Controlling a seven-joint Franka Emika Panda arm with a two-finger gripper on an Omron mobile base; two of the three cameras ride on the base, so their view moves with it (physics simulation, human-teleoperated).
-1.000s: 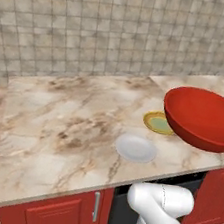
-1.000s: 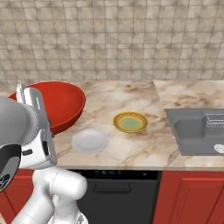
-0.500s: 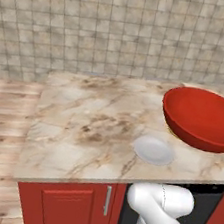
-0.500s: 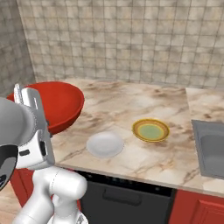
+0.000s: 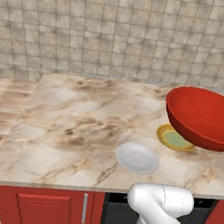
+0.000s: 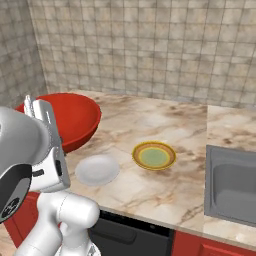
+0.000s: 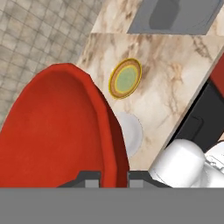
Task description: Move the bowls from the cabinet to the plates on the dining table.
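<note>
Gripping the red bowl [image 7: 57, 131] by its rim, the gripper [image 7: 113, 177] has one fingertip inside the wall and one outside, jaws nearly closed on it. The bowl hangs in the air above the marble table [image 5: 77, 124], tilted, clear of the top. Taking the yellow plate [image 6: 154, 155] as the landmark: the white plate [image 6: 97, 169] lies flat near it, toward the table's front edge and to the left in the right base view, the two apart. The bowl hangs above and to the left of both there; in the left base view it overlaps the yellow plate's [image 5: 173, 139] right part. The steel sink [image 6: 232, 185] sits to the yellow plate's right. Both plates are bare.
</note>
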